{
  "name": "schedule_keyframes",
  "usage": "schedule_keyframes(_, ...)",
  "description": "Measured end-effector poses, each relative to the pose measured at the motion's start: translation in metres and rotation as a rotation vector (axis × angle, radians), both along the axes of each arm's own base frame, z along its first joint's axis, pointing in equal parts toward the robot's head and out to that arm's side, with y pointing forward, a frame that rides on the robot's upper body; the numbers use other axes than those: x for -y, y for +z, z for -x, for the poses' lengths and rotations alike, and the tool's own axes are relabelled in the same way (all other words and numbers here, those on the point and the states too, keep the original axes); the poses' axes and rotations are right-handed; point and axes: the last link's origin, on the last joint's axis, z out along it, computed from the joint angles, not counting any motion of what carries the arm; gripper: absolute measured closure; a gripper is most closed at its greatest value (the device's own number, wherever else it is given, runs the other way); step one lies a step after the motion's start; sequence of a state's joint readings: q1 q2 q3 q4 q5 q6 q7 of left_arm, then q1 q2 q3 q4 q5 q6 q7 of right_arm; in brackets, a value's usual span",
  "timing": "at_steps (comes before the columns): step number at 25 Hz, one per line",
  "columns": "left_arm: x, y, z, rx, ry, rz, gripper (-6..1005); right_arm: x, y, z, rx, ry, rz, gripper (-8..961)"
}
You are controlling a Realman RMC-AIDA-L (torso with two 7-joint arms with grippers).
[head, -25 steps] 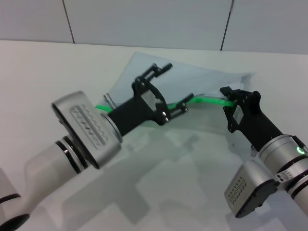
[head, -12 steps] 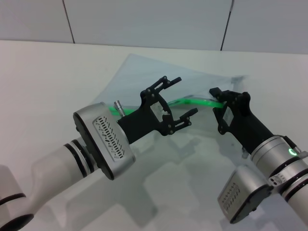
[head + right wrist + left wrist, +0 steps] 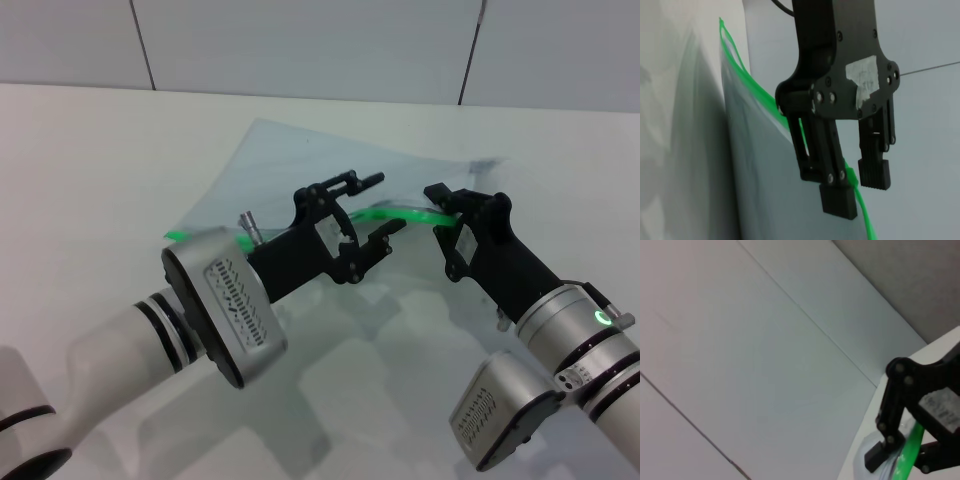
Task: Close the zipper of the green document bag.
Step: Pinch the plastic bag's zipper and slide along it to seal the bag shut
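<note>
Green document bag (image 3: pixel 300 160) lifted off the white desk (image 3: pixel 90 150), its green edge raised and bowed, far side trailing down toward the desk. Zipper (image 3: pixel 400 212) arcs along that raised edge between the two arms. Left gripper (image 3: pixel 372 208) at the zipper's middle stretch, fingers (image 3: pixel 385 229) spread wide, one on each side of the green strip, not clamped on it. Right gripper (image 3: pixel 438 205) at the zipper's end nearest it; right wrist view shows the left gripper (image 3: pixel 855 192) straddling the strip. The right fingers grip the zipper.
</note>
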State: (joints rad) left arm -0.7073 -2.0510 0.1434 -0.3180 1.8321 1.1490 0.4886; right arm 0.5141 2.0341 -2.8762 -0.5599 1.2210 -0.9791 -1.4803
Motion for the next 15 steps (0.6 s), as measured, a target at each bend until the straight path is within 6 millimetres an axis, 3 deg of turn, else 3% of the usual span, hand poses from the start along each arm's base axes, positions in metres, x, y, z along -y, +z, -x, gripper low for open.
schedule_keyframes(6, 0.0016, -0.0011, 0.0000, -0.027, -0.022, -0.022, 396, 0.0004, -0.0002, -0.0006, 0.001, -0.003, 0.001, 916)
schedule_keyframes(9, 0.0016, -0.0011, -0.0001, -0.029, -0.024, -0.025, 617, 0.0004, 0.0000, -0.0006, 0.000, -0.002, 0.001, 916)
schedule_keyframes(15, 0.0016, -0.0012, -0.0001, -0.031, -0.025, -0.026, 769, 0.0005, -0.0005, -0.0010, 0.003, -0.004, 0.003, 917)
